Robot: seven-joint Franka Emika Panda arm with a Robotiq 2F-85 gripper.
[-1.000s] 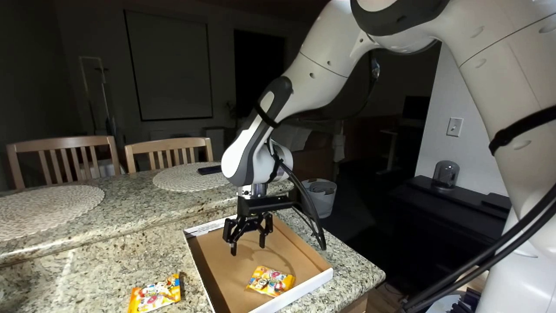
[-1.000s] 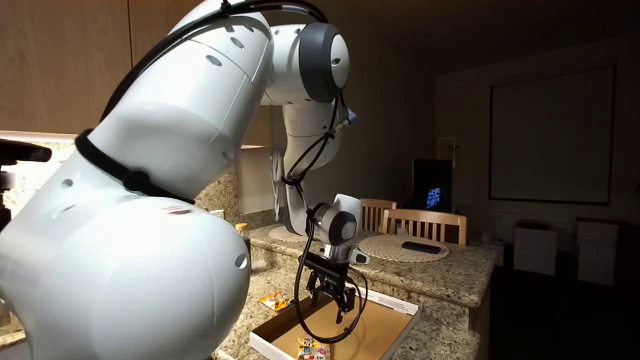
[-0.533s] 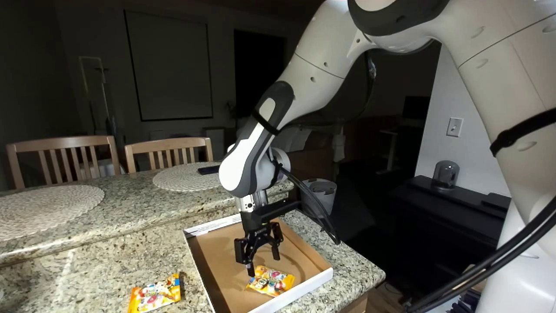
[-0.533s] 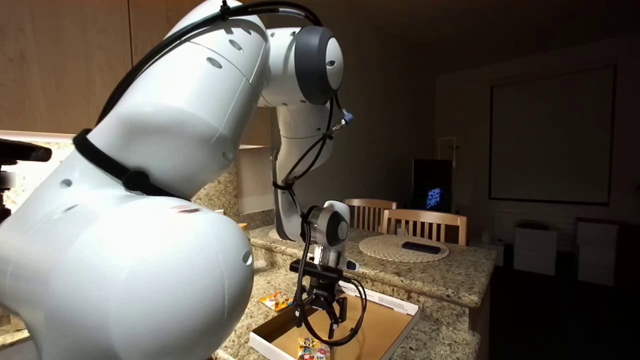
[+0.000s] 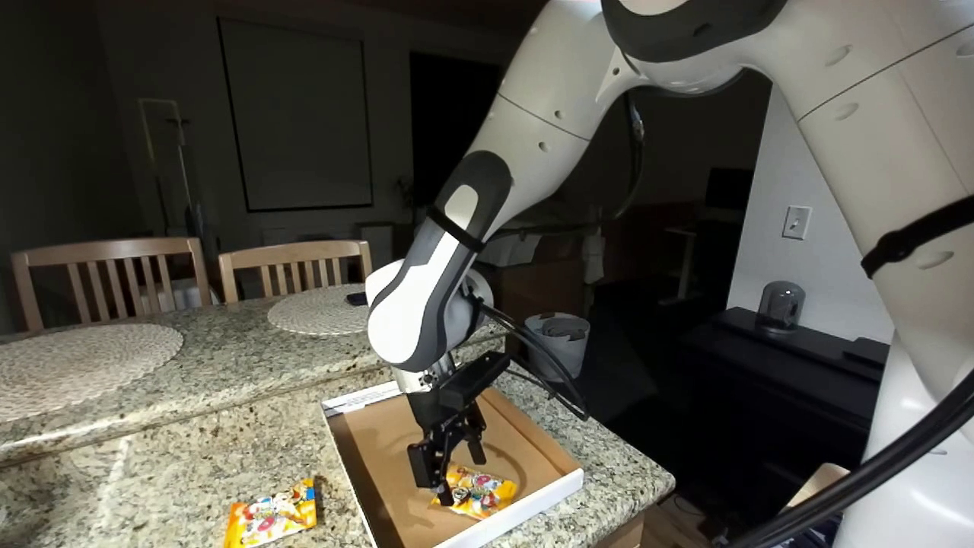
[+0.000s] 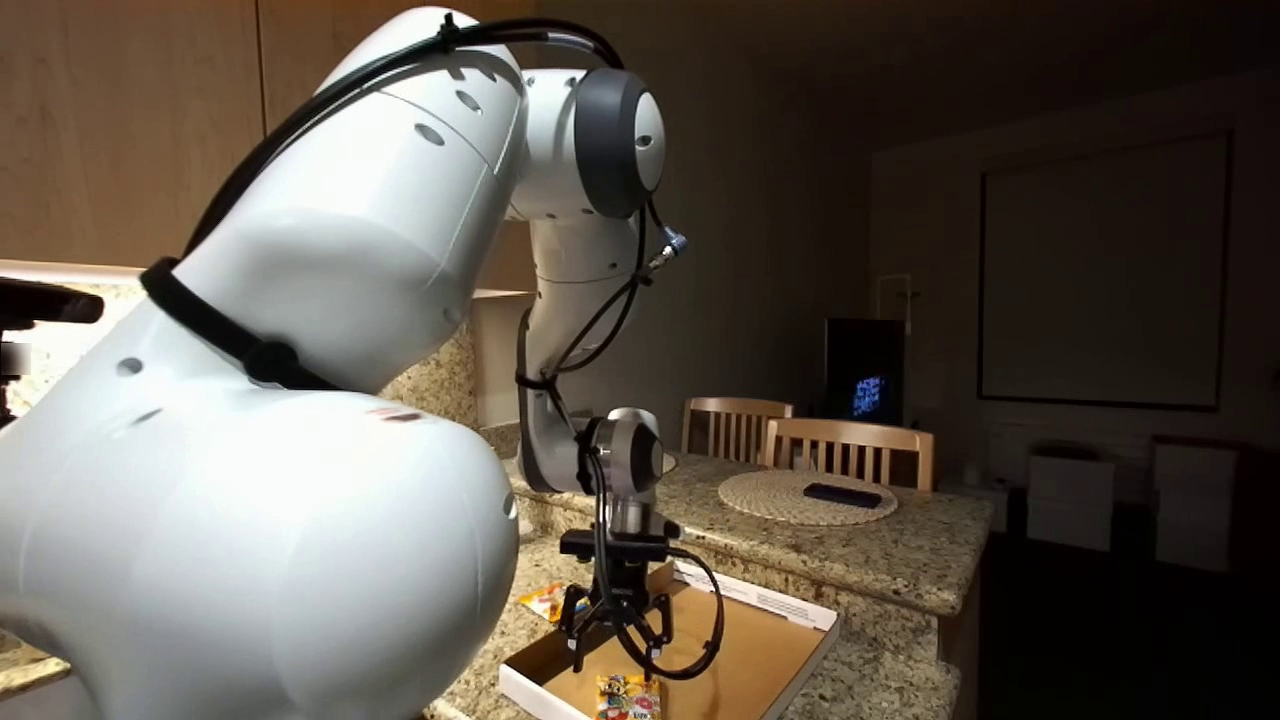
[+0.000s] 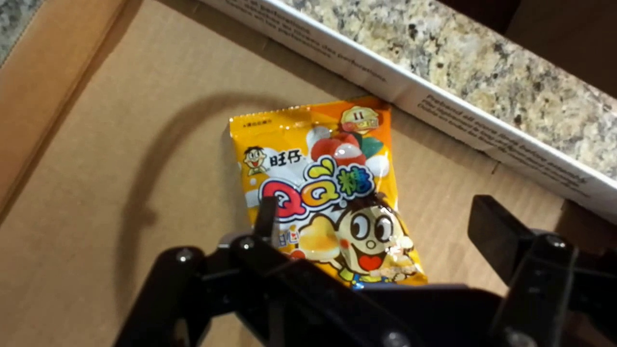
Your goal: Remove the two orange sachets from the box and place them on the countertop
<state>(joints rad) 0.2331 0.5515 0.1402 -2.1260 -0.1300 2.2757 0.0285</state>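
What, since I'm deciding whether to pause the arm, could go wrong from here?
In the wrist view, one of the open fingers overlaps the orange QQ sachet and might land on top of it. One corner lies close to the printed wall of the box; a nudge could jam it there. In an exterior view, the black cable loops low and might snag the box's rim.

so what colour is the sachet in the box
The sachet is mainly orange-yellow, with multicoloured lettering and a cartoon face; clearest in the wrist view.

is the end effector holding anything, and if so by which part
Nothing is held: the end effector is open over the orange sachet in the box.
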